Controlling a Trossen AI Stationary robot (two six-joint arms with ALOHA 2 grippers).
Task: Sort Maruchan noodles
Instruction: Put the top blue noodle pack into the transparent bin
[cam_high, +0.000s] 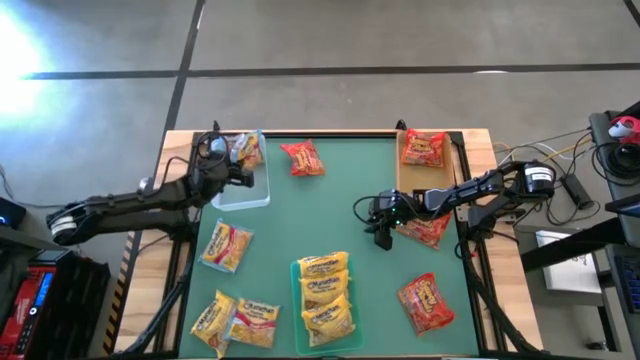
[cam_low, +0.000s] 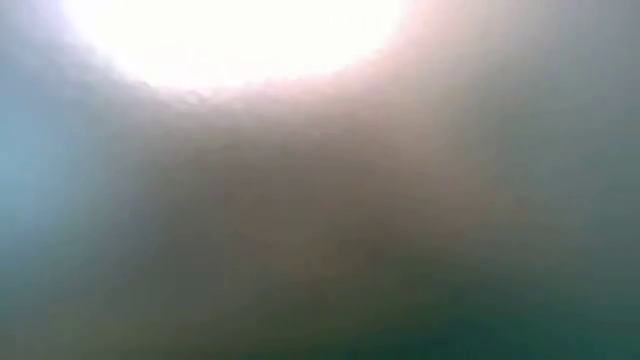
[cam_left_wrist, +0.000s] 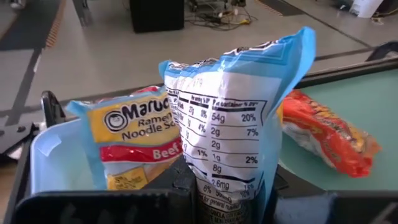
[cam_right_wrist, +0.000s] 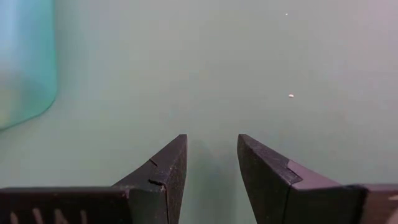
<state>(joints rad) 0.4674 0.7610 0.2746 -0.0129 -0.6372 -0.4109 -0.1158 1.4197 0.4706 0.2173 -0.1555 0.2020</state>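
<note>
1. Light, crinkly, slippery film on every packet; brittle noodle block inside, so prob. cracks if squeezed hard. Best taken by a flat sealed end or pinched lightly across the thin edge, not crushed mid-block.
2. Left end effector (cam_high: 243, 160) clamped on a blue-and-white packet (cam_left_wrist: 239, 130), held upright by its lower end (nutrition panel facing the wrist cam), over the clear tray (cam_high: 245, 190) at the table's far-left corner.
3. Already in that tray: a yellow-and-red beef packet (cam_left_wrist: 134, 146), standing tilted just beside the held one.
4. Left arm reaching in from the left edge, stretched roughly level across the table (cam_high: 350, 200), wrist over the tray.
5. Right end effector (cam_high: 383, 235) w/ fingers apart, nothing between them; right wrist cam shows bare green surface past the tips and a corner of the green tray.
6. Right arm coming in from the right edge, bent, tips pointed down near mid-table, just beside a red packet (cam_high: 425, 230) partly under the arm.
7. Elsewhere: red packet (cam_high: 302, 158) lying loose near the far edge; another red packet (cam_high: 423, 148) in the tan tray (cam_high: 405, 175) far right; one more red (cam_high: 424, 302) near right.
8. Yellow packets stacked (cam_high: 326, 290) in the green tray (cam_high: 297, 310) near centre; more yellow loose (cam_high: 226, 245) at near left (a couple overlapping at (cam_high: 235, 320)).
9. Low view washed out, nothing usable there.
</note>
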